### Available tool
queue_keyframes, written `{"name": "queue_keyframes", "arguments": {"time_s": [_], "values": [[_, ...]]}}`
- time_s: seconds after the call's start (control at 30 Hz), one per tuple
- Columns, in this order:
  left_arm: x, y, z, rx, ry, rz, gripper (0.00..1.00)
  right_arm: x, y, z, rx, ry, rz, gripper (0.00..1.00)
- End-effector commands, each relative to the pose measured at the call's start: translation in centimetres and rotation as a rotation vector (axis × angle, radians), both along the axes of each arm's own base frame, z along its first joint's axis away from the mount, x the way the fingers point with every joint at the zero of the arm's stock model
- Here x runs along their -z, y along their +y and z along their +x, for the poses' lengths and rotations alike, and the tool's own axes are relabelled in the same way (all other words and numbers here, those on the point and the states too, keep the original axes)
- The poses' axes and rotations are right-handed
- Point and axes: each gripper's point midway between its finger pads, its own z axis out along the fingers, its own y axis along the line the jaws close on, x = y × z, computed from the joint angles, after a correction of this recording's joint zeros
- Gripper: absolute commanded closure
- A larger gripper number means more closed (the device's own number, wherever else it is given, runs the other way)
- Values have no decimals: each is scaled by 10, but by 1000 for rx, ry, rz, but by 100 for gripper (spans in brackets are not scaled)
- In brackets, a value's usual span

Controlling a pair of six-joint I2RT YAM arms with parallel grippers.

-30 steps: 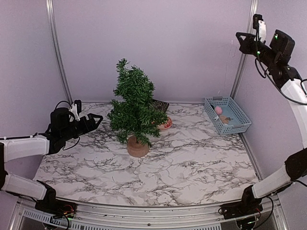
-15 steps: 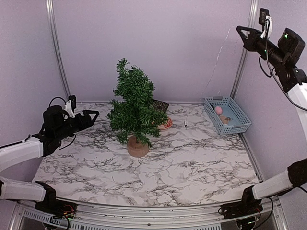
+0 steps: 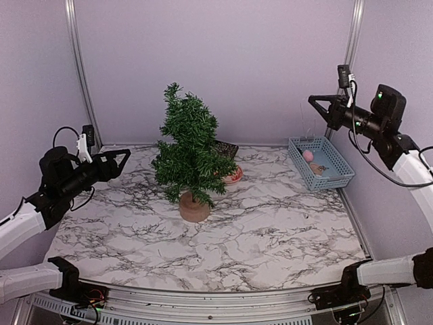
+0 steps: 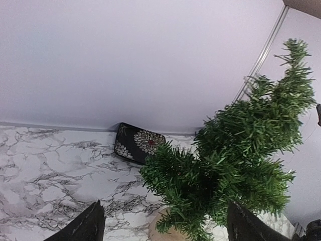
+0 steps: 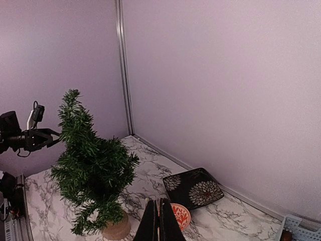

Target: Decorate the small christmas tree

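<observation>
The right gripper (image 3: 312, 100) came down, jaws pressed together, and the left gripper (image 3: 124, 156) backed off, spread wide; a fast swing could knock the small christmas tree (image 3: 189, 145) over.

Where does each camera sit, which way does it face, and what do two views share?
Top external: high behind the arms, looking down over the marble table; both arms show, left claw and right claw raised.
Left wrist: on the left arm, facing right toward the small christmas tree; its open fingers frame the bottom.
Right wrist: on the right arm, facing left; its shut fingertips at the bottom edge.
Shared: both wrist views show the tree and the dark flowered plate.
</observation>
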Motion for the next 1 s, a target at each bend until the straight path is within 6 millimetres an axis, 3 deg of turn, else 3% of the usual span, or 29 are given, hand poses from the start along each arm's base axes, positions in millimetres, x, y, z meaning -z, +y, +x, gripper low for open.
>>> {"name": "queue_keyframes", "arguments": {"time_s": [0.0,0.13,0.23,0.37,0.6,0.8,0.97], "values": [[-49,-10,-26,93,-147,14,15,-17,25,-55,-268,-183,-33,100],[-73,-35,-50,253,-220,23,16,-5,35,-79,-413,-213,-45,100],[-77,-62,-64,378,-237,58,18,-2,42,-98,-513,-241,-43,100],[-64,-100,-76,480,-236,180,21,-2,56,-118,-629,-268,-49,100],[-44,-166,-115,641,-324,384,23,4,88,-145,-834,-229,-48,100],[-41,-191,-131,713,-349,446,24,13,109,-169,-971,-187,-64,100],[-32,-202,-132,731,-340,488,26,18,115,-183,-1015,-173,-76,100]]}}
